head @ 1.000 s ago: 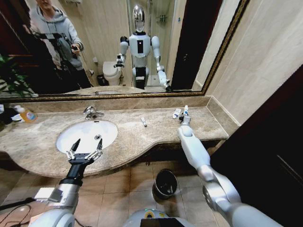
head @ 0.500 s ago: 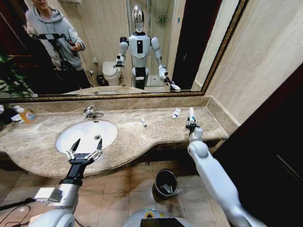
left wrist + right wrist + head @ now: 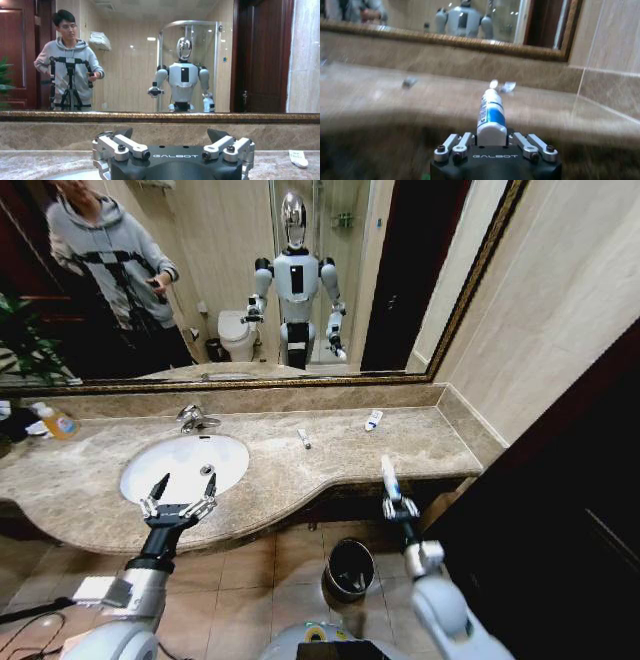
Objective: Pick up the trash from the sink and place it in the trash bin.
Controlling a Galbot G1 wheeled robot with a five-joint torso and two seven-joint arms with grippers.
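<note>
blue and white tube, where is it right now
The blue and white tube lies roughly level in the right gripper, off the counter's front edge on the robot's right, above and to the right of the trash bin on the floor.

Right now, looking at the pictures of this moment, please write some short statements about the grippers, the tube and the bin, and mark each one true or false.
1. The right gripper has its jaws shut on a white and blue tube. True.
2. The left gripper holds a piece of crumpled paper. False: its jaws are open and hold nothing; it hovers at the near edge of the sink.
3. The trash bin stands on the floor below the counter. True.
4. The tube is already inside the trash bin. False: it is in the right gripper, in front of the counter edge and above the bin.
5. Two small white items lie on the counter. True.
</note>
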